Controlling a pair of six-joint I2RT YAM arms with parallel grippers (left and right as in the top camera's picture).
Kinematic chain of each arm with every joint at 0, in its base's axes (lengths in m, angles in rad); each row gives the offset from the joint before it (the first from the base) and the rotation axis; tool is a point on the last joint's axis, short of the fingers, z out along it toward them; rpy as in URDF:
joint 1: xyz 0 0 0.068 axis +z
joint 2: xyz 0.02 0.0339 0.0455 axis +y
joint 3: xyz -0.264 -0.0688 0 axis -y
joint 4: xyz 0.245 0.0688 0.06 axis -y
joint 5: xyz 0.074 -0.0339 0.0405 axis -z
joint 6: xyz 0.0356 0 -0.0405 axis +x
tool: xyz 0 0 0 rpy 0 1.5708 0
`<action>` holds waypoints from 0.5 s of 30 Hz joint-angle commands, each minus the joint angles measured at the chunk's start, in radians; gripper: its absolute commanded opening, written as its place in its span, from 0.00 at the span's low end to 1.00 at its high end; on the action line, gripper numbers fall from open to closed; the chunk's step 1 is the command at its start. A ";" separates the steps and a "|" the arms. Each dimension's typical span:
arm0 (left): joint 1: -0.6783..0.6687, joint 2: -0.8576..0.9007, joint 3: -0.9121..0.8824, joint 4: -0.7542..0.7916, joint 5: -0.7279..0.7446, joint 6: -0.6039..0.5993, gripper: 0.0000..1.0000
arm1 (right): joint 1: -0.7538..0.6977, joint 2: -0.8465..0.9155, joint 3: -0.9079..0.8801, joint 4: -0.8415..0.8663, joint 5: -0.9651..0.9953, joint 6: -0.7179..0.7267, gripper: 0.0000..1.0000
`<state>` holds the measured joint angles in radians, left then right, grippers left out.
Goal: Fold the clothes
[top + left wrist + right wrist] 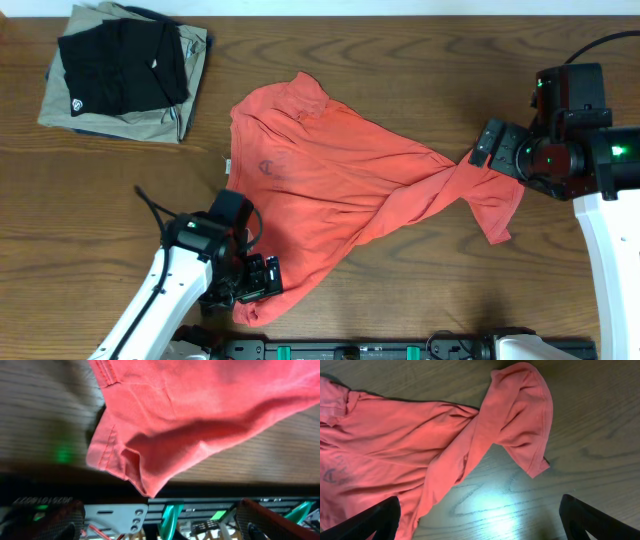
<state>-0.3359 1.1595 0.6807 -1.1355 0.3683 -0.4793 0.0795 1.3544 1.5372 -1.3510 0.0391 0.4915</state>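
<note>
The red-orange T-shirt lies crumpled across the middle of the table, lettering showing only faintly through the cloth, one sleeve stretched to the right. My left gripper is open and empty at the shirt's lower left corner near the front edge; that corner shows above its spread fingers in the left wrist view. My right gripper is open and empty high above the right sleeve; the sleeve lies beyond its fingers in the right wrist view.
A folded black garment sits on a folded khaki one at the back left. The table's front edge with a black rail is right below the left gripper.
</note>
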 commanded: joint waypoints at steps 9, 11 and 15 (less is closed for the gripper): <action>-0.003 0.003 -0.132 0.144 0.050 -0.078 0.93 | -0.005 0.006 0.006 0.008 -0.002 -0.014 0.99; -0.003 0.005 -0.142 0.163 0.060 -0.080 0.92 | -0.005 0.006 0.006 0.008 -0.003 -0.014 0.99; -0.003 0.020 -0.149 0.170 0.063 -0.080 0.88 | -0.005 0.006 0.006 0.008 -0.003 -0.014 0.99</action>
<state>-0.3359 1.1652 0.5423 -0.9668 0.4164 -0.5507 0.0795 1.3548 1.5372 -1.3422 0.0368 0.4892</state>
